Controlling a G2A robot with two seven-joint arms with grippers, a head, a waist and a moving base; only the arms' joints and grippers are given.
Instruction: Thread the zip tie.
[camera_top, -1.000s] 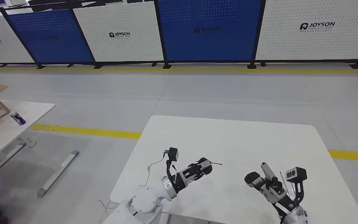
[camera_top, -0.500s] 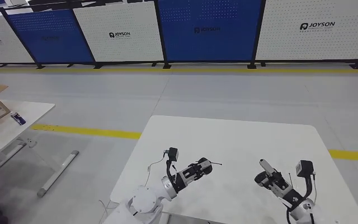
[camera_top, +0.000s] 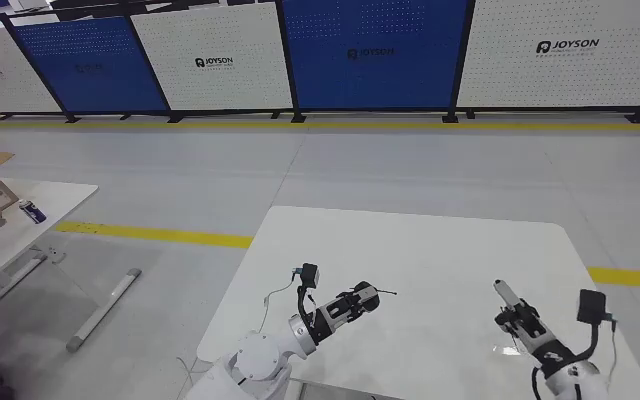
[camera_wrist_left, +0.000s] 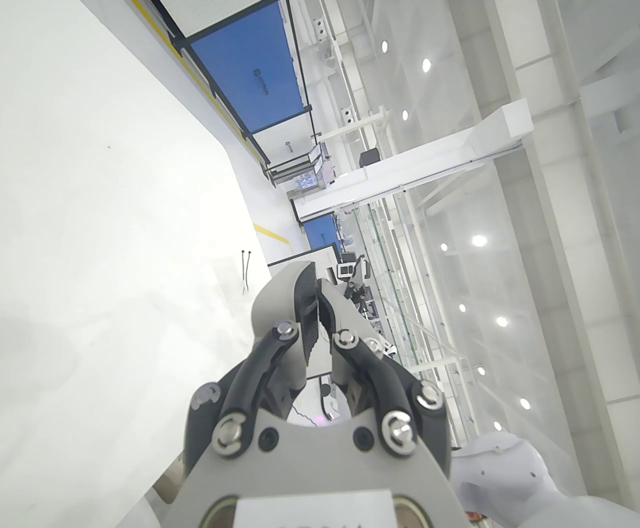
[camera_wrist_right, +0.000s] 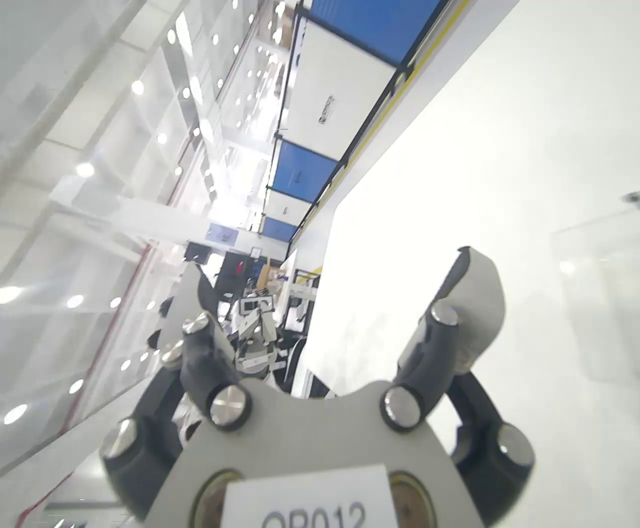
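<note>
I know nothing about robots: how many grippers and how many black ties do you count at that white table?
Metal robot grippers: 2, left gripper shut, right gripper open.
Thin black zip ties on the white table: 2, it seems; tiny, lying close together.
Total: 4.

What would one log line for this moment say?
left gripper shut, empty | right gripper open, empty | zip tie lying on table beyond left gripper, not threaded

Right hand (camera_wrist_right: 330, 260), fingers (camera_wrist_right: 475, 295) wide apart, above the white table (camera_wrist_right: 450, 175), blue and white panels (camera_wrist_right: 345, 100) beyond
</note>
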